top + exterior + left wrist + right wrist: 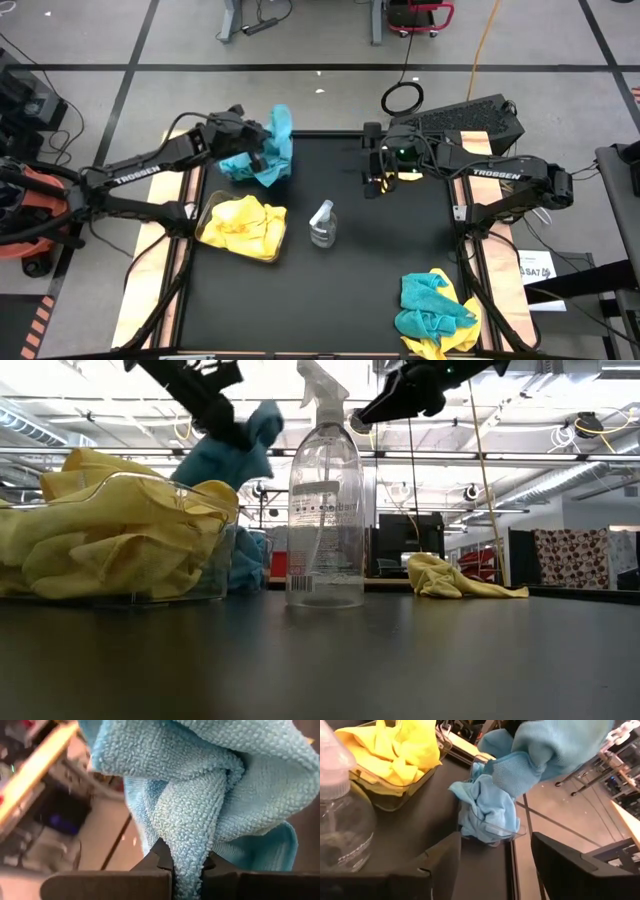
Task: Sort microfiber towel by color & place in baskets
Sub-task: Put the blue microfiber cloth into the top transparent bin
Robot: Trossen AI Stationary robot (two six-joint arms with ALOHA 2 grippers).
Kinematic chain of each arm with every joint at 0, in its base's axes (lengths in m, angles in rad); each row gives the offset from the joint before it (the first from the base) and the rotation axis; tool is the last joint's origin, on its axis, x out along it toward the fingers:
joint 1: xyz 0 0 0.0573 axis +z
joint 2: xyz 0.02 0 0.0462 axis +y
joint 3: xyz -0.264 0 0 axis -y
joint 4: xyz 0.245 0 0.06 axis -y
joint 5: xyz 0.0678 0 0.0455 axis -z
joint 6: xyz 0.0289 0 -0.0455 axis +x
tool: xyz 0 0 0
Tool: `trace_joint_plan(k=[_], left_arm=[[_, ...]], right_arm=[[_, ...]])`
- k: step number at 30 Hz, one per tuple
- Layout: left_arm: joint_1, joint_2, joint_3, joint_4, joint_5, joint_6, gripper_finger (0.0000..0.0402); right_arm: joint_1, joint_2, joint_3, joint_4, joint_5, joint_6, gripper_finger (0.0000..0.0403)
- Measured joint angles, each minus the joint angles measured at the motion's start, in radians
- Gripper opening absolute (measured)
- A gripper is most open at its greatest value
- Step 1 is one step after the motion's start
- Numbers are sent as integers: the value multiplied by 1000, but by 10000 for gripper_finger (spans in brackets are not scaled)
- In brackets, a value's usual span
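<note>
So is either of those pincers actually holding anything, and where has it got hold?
Yes. The left pincer is shut on a bunched fold of a blue towel, which hangs over the far basket. The right pincer is open and holds nothing.

Two clear baskets sit at the tabletop's left edge: one [212,205] with yellow cloth, one [496,831] with teal. One spray bottle [322,224] stands mid-table. A teal towel [280,132] hangs aloft; teal [430,300] and yellow [452,335] towels are heaped at the right front corner, their count unclear.
</note>
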Motion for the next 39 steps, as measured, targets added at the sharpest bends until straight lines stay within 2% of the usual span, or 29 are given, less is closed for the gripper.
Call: trace_joint_plan(k=[12, 17, 24, 31, 39], left_arm=[[205, 62, -3, -184, 15, -81, 11], [260, 101, -80, -181, 59, -55, 11], [337, 189, -163, -176, 61, -33, 11], [385, 301, -167, -174, 62, -33, 11], [393, 432, -163, -177, 70, -37, 21]], right_arm=[[0, 0, 0, -68, -2, 32, 226], [0, 0, 0, -91, -4, 42, 226], [0, 0, 0, -87, -7, 44, 226], [0, 0, 0, -74, -7, 48, 226], [1, 0, 0, -76, -36, 73, 226]])
